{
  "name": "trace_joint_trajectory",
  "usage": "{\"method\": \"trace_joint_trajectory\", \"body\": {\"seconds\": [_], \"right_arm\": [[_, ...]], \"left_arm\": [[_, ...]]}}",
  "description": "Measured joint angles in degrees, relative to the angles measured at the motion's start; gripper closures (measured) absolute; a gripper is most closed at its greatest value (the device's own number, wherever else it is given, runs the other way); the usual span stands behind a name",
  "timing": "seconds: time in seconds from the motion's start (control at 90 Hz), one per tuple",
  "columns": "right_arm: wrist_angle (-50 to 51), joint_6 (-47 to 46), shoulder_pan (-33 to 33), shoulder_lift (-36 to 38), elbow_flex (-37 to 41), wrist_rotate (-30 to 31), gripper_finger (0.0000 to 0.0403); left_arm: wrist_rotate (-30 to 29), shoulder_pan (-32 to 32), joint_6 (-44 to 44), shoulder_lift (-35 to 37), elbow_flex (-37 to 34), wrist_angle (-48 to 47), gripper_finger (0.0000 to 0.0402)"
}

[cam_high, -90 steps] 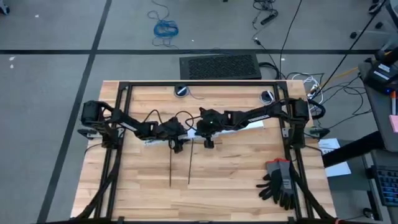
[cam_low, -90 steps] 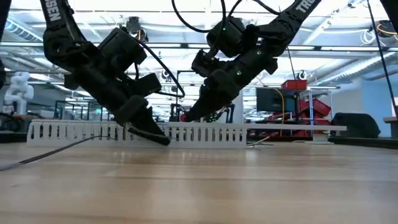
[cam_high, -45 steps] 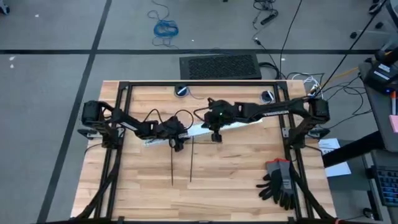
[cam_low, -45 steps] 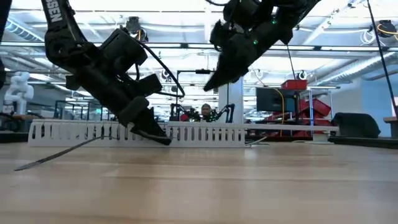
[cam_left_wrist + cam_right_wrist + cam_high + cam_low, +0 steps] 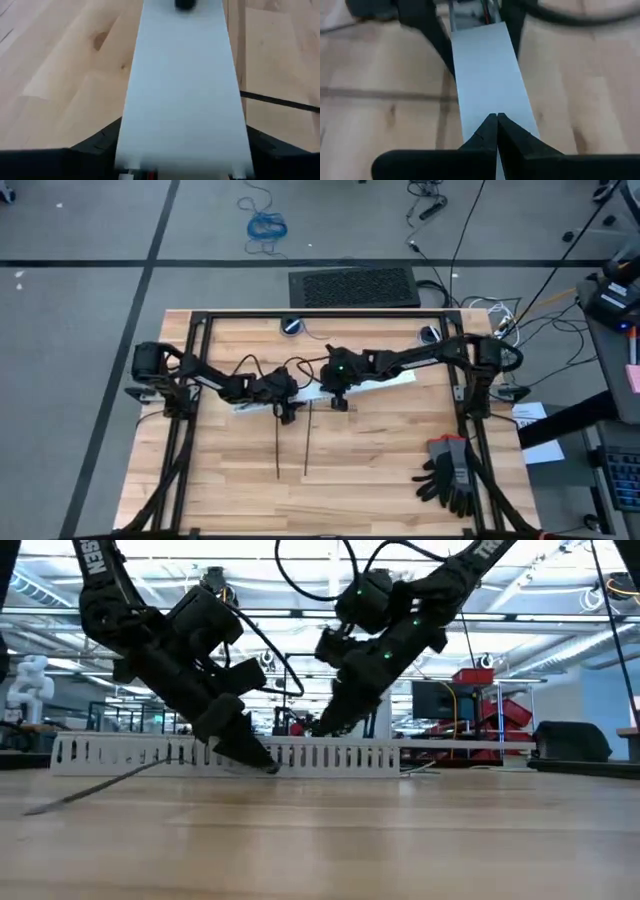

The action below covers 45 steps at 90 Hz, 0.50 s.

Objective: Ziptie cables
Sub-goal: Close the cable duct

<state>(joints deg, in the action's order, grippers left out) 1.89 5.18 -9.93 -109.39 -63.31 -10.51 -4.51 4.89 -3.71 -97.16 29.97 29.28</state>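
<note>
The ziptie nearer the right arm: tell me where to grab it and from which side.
Grip the right ziptie near its free end, toward the table's front edge, coming straight down with the fingers across its width. It lies flat and nearly straight on bare wood there, apart from the left ziptie, while both claws crowd its far end.

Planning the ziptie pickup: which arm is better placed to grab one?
Right, probably. The right gripper is shut and empty near a ziptie; the left gripper is occupied, gripping the white strip.

Pale wooden plank worktop carries: white slotted plastic strip across middle, two thin dark zipties nr centre, black-grey work gloves at right-front corner.
</note>
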Motion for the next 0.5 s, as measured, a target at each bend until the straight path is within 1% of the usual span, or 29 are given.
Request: {"method": "trace_joint_trajectory", "body": {"seconds": [0.144, 0.311, 0.433, 0.5], "right_arm": [[0.3, 0.6, 0.2, -1.0, -1.3, -0.5, 0.0403], [1.1, 1.0, 0.1, -1.1, -1.3, -0.6, 0.0403], [1.9, 1.3, 0.0, -1.1, -1.3, -0.6, 0.0403], [2.4, 1.4, -0.1, -1.1, -1.3, -0.6, 0.0403]], "left_arm": [[0.0, 0.0, 0.0, -2.1, 1.5, 1.1, 0.0157], [0.8, 0.1, -0.8, -2.1, 1.6, 1.4, 0.0155], [2.0, 0.2, -1.5, -1.8, 1.7, 1.6, 0.0132], [2.4, 0.2, 0.5, -1.0, 1.9, 2.1, 0.0113]]}}
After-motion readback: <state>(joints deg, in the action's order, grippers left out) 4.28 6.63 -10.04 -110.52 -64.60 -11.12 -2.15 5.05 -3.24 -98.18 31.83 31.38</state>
